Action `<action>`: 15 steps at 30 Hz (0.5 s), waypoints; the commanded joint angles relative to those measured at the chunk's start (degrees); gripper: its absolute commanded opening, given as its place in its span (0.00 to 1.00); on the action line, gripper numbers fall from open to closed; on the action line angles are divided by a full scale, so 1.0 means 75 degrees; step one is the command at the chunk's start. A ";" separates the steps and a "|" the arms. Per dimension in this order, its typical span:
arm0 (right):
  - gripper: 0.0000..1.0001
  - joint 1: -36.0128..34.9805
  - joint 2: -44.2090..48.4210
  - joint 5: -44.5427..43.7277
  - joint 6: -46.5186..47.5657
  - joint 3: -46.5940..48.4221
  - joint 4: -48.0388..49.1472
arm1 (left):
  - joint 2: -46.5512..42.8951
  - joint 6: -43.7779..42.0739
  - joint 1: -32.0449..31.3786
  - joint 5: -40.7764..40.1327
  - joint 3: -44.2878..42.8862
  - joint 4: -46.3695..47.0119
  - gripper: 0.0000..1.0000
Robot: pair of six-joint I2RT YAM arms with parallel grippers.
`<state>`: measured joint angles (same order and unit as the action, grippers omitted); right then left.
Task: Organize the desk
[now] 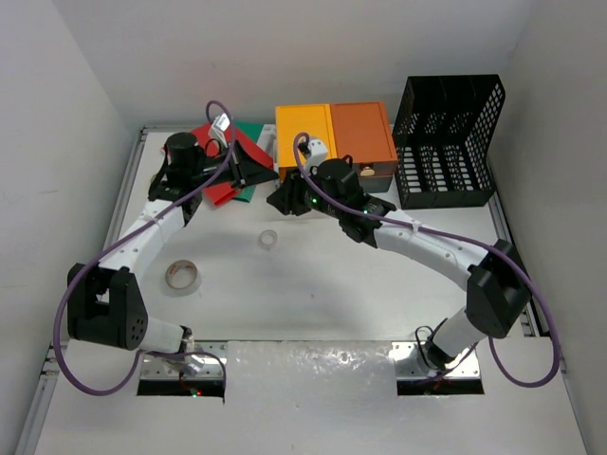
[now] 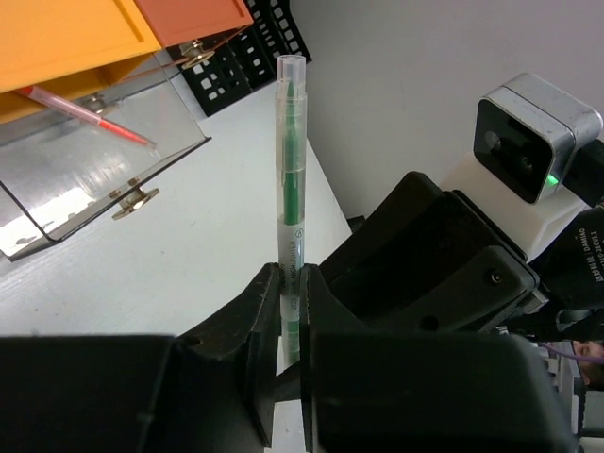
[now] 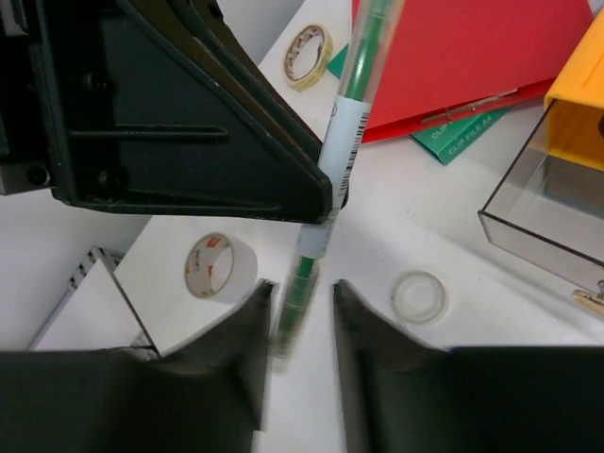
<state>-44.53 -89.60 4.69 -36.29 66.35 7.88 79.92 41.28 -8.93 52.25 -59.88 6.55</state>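
My left end effector (image 2: 291,304) is clamped tight on the green pen (image 2: 290,179), out in mid-air. My right end effector (image 3: 297,326) is spread open, a finger on either side of the pen's other end, not gripping it. The white worktop (image 1: 322,294) lies below both arms, with a tape roll (image 3: 219,266) on it

The green folder (image 3: 451,142) reads "CLIP FILE"; other print is too blurred.

Top view looks down on desk (image 1: 313,294) — wrist views, close, share pen (image 2: 289,198).
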 commanded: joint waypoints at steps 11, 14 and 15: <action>0.00 0.0254 -0.0100 -0.0461 0.0280 0.0411 -0.0744 | 0.0394 -0.2099 0.0054 -0.0135 -0.0581 -0.1686 0.49; 0.00 0.0628 -0.0065 -0.0018 0.0479 0.0540 -0.1529 | 0.0699 -0.3402 0.0054 -0.0146 -0.1365 -0.2967 0.79; 0.00 0.0734 -0.0065 0.0031 0.0596 0.0610 -0.2100 | 0.0757 -0.3754 0.0054 -0.0204 -0.1507 -0.3307 0.88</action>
<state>-41.60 -91.57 3.73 -34.54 67.33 -0.47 84.88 25.12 -8.88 50.35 -65.80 -8.49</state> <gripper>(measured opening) 0.045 0.810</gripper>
